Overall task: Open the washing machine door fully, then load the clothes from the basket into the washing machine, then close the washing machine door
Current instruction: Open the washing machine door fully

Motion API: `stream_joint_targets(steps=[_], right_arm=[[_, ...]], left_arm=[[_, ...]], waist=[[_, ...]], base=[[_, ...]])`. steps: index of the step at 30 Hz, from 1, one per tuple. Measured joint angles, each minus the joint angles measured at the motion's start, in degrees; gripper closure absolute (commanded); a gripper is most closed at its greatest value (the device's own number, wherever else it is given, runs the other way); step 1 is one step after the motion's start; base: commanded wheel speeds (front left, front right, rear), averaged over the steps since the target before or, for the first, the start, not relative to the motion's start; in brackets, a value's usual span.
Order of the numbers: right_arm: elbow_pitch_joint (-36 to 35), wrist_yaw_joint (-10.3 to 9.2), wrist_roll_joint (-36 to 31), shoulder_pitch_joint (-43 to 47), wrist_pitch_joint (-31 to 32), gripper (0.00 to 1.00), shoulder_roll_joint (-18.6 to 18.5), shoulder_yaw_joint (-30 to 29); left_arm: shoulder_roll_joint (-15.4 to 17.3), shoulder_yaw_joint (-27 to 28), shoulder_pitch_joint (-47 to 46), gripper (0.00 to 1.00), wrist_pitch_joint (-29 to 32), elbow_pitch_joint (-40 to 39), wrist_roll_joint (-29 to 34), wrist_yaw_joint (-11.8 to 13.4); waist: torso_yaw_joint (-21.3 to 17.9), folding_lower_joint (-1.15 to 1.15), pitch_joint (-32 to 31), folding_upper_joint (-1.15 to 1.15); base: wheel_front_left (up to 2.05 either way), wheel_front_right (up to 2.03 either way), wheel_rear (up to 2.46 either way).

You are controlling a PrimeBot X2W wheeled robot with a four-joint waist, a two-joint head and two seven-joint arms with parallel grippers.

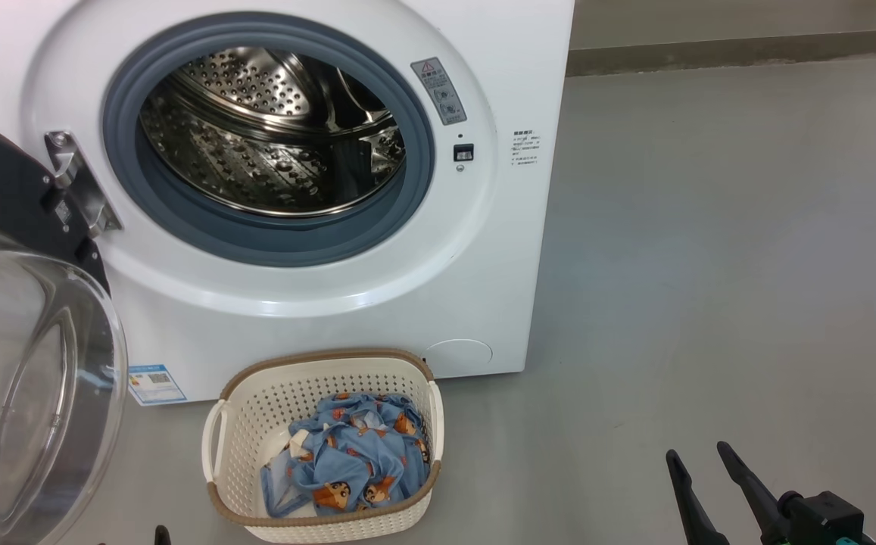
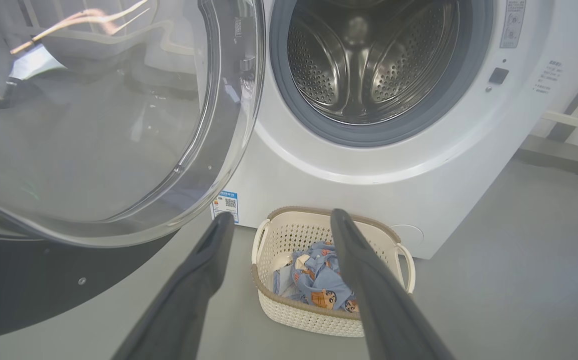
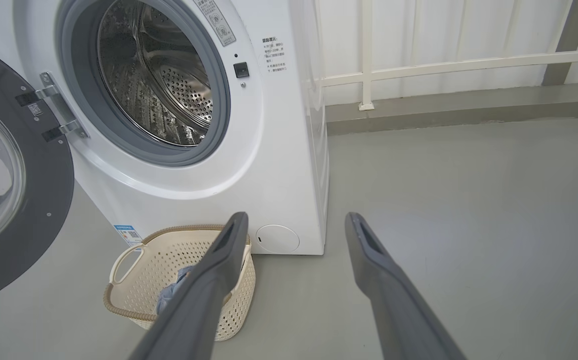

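The washing machine (image 1: 316,303) stands with its steel drum (image 1: 271,136) exposed. The washing machine door (image 1: 29,378) is swung out to the left on its metal hinge, glass bowl facing me. On the floor in front sits the basket (image 1: 271,401) holding the clothes (image 1: 350,462), a crumpled light blue bundle. My right gripper (image 1: 699,453) is open at the lower right, well right of the basket. In the left wrist view my left gripper (image 2: 281,216) is open above and short of the basket (image 2: 289,310), the door (image 2: 94,125) close on its left. The right gripper (image 3: 296,217) holds nothing.
Bare grey floor (image 1: 710,265) stretches to the right of the machine. A low ledge (image 1: 740,49) runs along the far wall, with a white railing (image 3: 418,67) above it. The open door's black rim (image 3: 19,225) takes up the space left of the basket (image 3: 134,280).
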Motion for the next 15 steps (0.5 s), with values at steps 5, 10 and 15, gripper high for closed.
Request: stream_joint_targets(steps=[5, 10, 15], right_arm=[[0.01, 0.01, 0.00, 0.01, 0.00, 0.00, 0.10, 0.00], [0.03, 0.01, 0.00, 0.01, 0.00, 0.00, 0.25, 0.00], [0.04, 0.01, 0.00, 0.01, 0.00, 0.00, 0.37, 0.00]], left_arm=[[-0.35, 0.11, 0.02, 0.00, 0.00, 0.00, 0.68, 0.07], [-0.36, 0.13, 0.04, 0.00, 0.00, 0.00, 1.65, 0.07], [-0.43, 0.32, 0.04, 0.00, 0.00, 0.00, 2.03, 0.05]], waist=[[0.00, 0.00, 0.01, 0.00], [-0.05, 0.00, 0.11, 0.00], [-0.05, 0.00, 0.34, 0.00]], base=[[0.00, 0.00, 0.00], [0.00, 0.00, 0.00], [0.00, 0.00, 0.00]])
